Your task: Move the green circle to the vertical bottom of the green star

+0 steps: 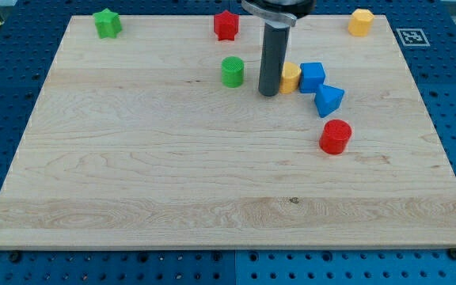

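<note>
Room: a pale wooden desk (133,182) lies on a blue perforated bench, with a printed marker tag (408,36) off its upper right corner.
Jaws: there are none on this arm; it ends in a plain dark rod, so nothing opens, shuts or holds.
My tip (268,94): down on the desk, between the green circle (232,71) at the view's left and a yellow block (290,77) that it stands just beside, perhaps touching.
Further out: a blue cube (313,76) sits right of the yellow block, a blue triangular block (328,99) just below that, and a red cylinder (336,136) lower still, apart from the rest.
Top edge: a red star (226,24) near the middle, a second yellow block (360,21) at the view's right.
Task's things: the green circle is near the desk's upper middle; the green star (107,22) is far off in the upper left corner.
Step in hand: I judge it the approach, the tip lining up on the circle's right side; the push has not begun.
Next move: a push towards the view's left, stopping once the circle sits straight below the star, without nudging it up towards the red star.
Containers: none here; everything lies loose on the desk.
</note>
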